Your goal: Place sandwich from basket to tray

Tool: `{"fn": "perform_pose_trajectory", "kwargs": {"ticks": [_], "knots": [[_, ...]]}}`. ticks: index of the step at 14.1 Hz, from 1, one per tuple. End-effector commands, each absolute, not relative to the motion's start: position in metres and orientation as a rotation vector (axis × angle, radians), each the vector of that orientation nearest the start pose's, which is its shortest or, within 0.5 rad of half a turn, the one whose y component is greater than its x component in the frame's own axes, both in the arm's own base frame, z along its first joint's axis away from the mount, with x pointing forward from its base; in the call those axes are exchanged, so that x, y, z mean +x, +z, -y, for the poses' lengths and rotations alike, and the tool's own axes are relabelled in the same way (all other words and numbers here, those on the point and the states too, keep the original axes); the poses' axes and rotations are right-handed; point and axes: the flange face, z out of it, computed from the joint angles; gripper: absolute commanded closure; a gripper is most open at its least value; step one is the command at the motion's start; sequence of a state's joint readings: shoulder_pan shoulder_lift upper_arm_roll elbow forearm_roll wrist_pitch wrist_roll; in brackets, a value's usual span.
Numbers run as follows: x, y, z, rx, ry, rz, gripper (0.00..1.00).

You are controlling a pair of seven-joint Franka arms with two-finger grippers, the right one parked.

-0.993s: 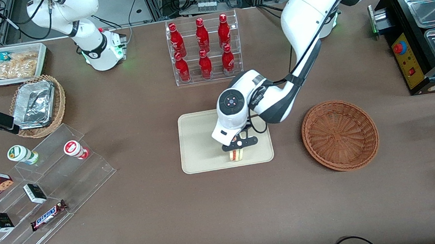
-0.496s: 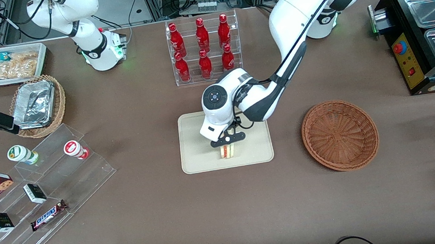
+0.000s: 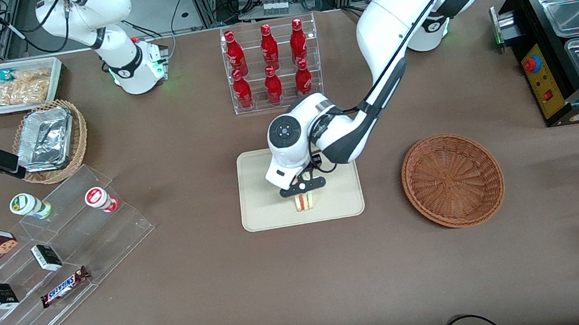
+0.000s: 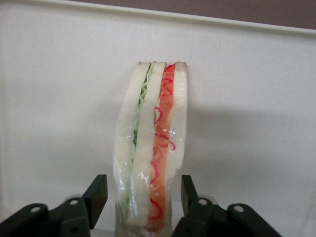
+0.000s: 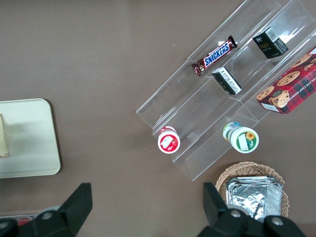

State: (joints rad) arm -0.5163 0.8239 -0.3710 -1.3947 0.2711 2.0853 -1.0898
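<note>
One sandwich (image 3: 304,201) stands on its edge on the cream tray (image 3: 262,209), in the part of the tray nearer the front camera, its pale bread slices upright with green and pink-red filling between them. Directly above it hangs the claw (image 3: 301,187), released: in the left wrist view both black fingers (image 4: 95,193) sit just off the sandwich (image 4: 150,148) on either side, with a sliver of tray (image 4: 59,98) showing between each pad and the bread. Toward the working arm's end of the table (image 3: 227,289), the round reddish-brown basket (image 3: 453,180) lies apart from the tray.
</note>
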Motion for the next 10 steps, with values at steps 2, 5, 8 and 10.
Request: {"fn": "perform_pose_trajectory", "kwargs": {"ticks": [2, 5, 8, 10], "knots": [[0.516, 0.245, 0.515, -3.080, 0.070, 0.273, 0.00], [0.531, 0.269, 0.503, -3.049, -0.071, 0.235, 0.00], [0.548, 0.304, 0.485, -3.026, -0.138, 0.297, 0.00], [0.558, 0.335, 0.473, -2.989, -0.148, 0.350, 0.00]]}}
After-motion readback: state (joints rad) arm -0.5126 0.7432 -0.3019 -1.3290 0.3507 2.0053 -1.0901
